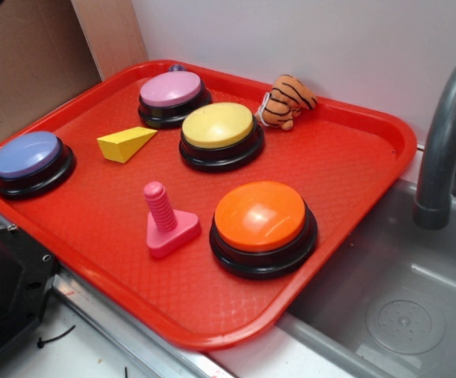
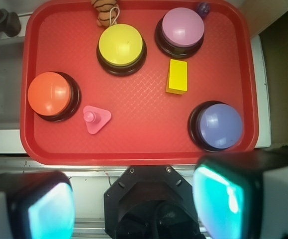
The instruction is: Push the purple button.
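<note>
The purple button [image 1: 27, 156] has a periwinkle dome on a black base and sits at the left end of the red tray [image 1: 172, 303]. In the wrist view the purple button [image 2: 218, 125] is at the tray's lower right corner. My gripper [image 2: 136, 204] is high above the tray's near edge, over the robot base, well short of the button. Its two teal-padded fingers [image 2: 218, 199] stand wide apart with nothing between them. The gripper is out of the exterior view.
On the tray: pink-mauve button [image 1: 171, 92], yellow button [image 1: 218, 128], orange button [image 1: 261, 221], yellow wedge [image 1: 125, 143], pink bolt on a triangular base [image 1: 167, 222], toy tiger [image 1: 287, 101]. A grey sink [image 1: 401, 299] and faucet [image 1: 446, 134] lie to the right.
</note>
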`<state>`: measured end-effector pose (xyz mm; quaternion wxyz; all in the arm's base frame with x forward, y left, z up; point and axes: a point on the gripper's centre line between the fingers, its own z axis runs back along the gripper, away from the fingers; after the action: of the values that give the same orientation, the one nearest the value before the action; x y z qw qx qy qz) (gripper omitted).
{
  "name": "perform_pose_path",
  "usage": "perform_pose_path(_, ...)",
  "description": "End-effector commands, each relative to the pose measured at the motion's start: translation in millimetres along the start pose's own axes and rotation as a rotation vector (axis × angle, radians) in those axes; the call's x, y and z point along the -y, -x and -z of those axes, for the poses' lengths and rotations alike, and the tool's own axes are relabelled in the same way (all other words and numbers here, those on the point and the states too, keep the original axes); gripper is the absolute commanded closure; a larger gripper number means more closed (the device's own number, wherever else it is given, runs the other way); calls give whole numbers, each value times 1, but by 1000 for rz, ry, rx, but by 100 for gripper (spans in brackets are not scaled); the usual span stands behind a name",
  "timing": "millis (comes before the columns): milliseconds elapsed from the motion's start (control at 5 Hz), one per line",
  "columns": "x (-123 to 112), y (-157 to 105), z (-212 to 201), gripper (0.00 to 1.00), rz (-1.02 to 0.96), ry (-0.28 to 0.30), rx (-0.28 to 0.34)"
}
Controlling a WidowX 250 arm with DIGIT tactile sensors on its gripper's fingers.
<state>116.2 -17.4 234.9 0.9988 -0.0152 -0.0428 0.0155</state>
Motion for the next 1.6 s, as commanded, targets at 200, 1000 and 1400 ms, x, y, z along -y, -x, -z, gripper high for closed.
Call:
perform_pose_path(200, -50, -41, 52, 0, -242, -80, -190)
perform_pose_path(1000, -160, -12, 158, 0, -755, -136, -226)
perform_pose_path(1400, -143, 17, 196, 0, -620, -103, -140)
